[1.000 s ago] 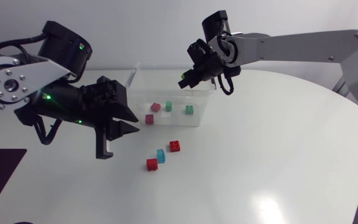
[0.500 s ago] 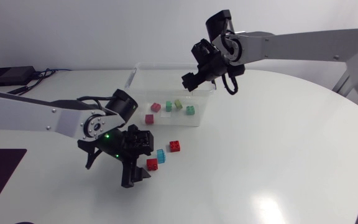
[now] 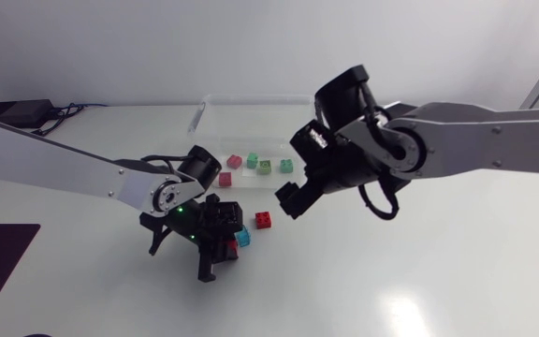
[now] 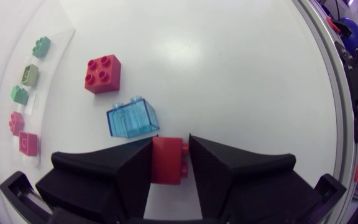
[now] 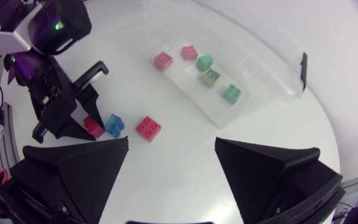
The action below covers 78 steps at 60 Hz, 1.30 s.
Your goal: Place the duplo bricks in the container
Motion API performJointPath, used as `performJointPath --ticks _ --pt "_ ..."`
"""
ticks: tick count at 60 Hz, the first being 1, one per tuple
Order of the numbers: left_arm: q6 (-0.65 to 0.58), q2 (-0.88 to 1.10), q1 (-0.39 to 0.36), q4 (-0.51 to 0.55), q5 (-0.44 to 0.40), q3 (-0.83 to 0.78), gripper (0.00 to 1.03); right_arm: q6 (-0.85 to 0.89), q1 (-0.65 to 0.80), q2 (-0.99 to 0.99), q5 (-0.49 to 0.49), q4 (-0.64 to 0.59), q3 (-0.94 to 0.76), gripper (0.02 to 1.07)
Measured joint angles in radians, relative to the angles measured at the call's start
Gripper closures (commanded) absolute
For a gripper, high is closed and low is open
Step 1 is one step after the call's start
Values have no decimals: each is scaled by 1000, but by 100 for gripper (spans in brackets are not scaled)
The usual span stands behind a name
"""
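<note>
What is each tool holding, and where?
Left tool: red brick, pinched by two opposite sides. Right tool: open, empty.

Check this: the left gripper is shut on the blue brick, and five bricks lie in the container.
Wrong brick. The left wrist view shows the left gripper shut on a red brick; the blue brick lies loose ahead of it. Five bricks do lie in the container.
</note>
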State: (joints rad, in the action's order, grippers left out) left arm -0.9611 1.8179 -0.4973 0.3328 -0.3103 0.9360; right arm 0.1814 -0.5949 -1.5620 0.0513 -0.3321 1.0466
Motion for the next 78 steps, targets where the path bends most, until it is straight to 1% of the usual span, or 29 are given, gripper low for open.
performJointPath --ticks 7,15,21,26,30,38,46,51,55,64,66,68,70,75,78 --pt "0 -94 36 84 2 0 77 -35 -22 -66 -1 -2 10 6" --pt "0 -282 69 178 2 17 77 -66 -40 -177 -4 -13 51 7" --pt "0 -378 95 231 1 92 77 -87 -46 -265 -4 -31 113 7" --pt "0 -405 127 237 1 183 77 -109 -46 -330 -9 -47 176 7" --pt "10 -404 155 199 1 241 77 -127 -47 -373 -26 -61 227 7" --pt "65 -365 194 62 0 316 76 -151 -56 -450 -49 -67 312 11" --pt "153 -249 209 -100 0 400 76 -160 -66 -516 -56 -95 370 13" --pt "203 -162 211 -173 0 450 76 -164 -68 -533 -57 -113 376 13" --pt "231 -82 211 -204 2 504 76 -175 -68 -538 -58 -136 383 13" --pt "267 81 211 -212 14 631 73 -190 -68 -542 -60 -181 403 13" --pt "274 111 211 -212 24 657 71 -194 -68 -543 -60 -192 409 15" --pt "280 142 209 -211 32 686 65 -199 -68 -545 -60 -206 417 18" --pt "282 166 209 -209 41 708 55 -202 -68 -547 -60 -219 424 19" --pt "285 209 208 -202 58 745 19 -209 -70 -556 -60 -235 442 22" --pt "285 219 208 -200 62 751 10 -216 -72 -562 -55 -253 454 23"
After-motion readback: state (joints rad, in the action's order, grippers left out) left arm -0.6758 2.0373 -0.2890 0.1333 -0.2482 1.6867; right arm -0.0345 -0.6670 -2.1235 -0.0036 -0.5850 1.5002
